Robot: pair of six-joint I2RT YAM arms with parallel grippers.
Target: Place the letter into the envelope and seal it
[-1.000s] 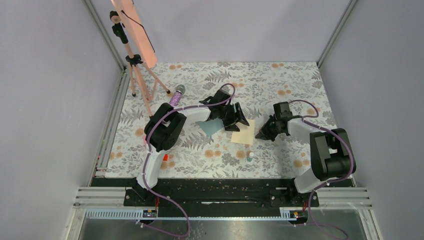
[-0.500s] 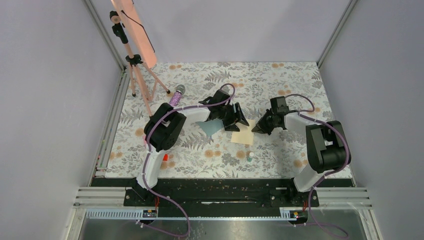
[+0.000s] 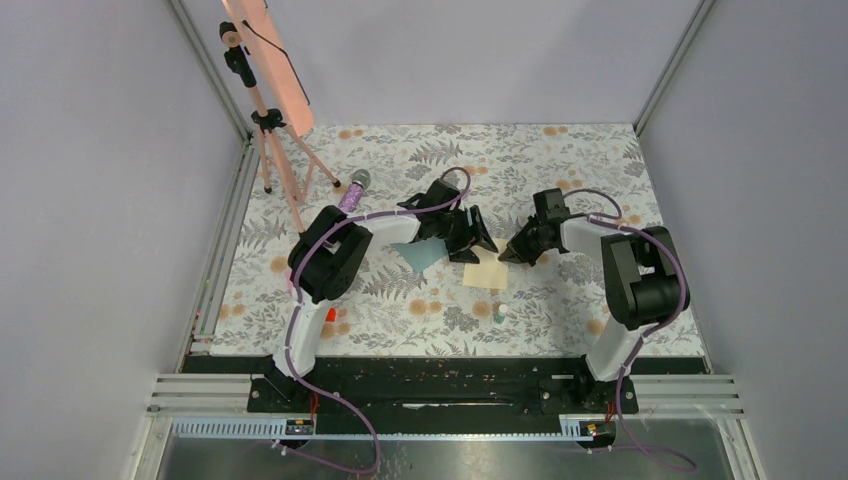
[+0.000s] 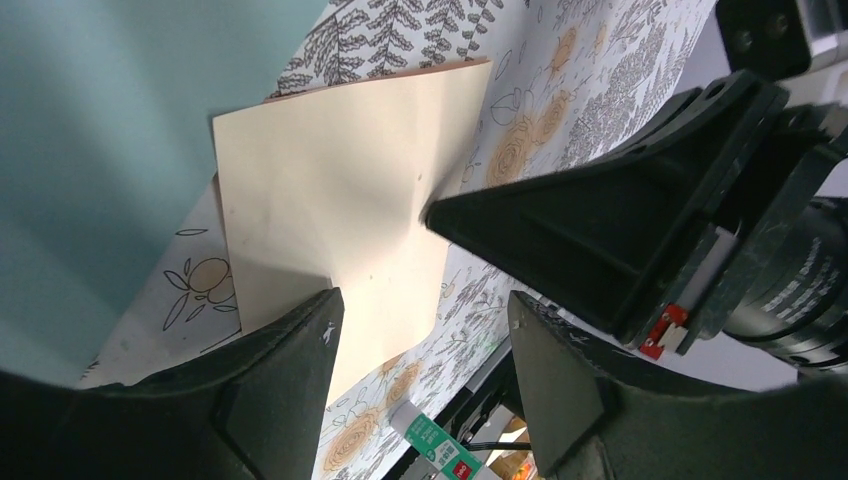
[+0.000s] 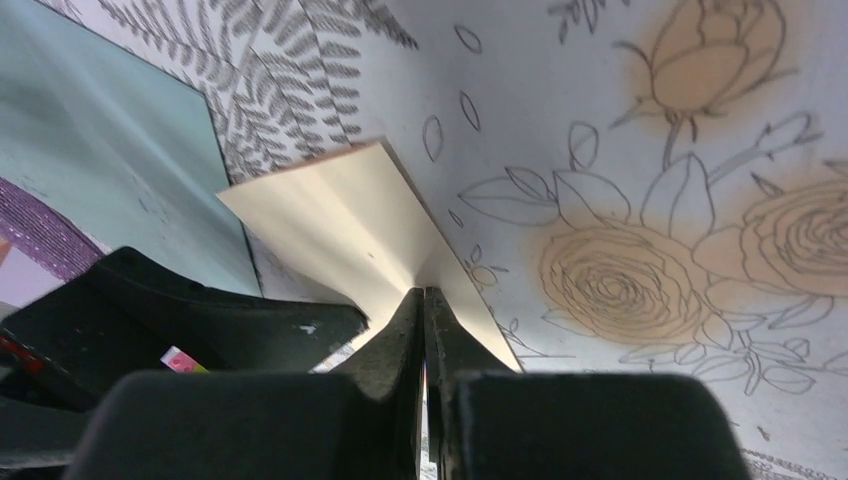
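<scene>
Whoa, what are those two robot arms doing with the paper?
They are working on getting a letter into an envelope. The right gripper is shut, with its fingertips on top of the tan letter, which lies on the flowery table next to the teal envelope. The left gripper is open over the letter and holds nothing. The letter is not inside the envelope yet, so nothing is sealed.

Small container (white-capped) just before letter
</scene>
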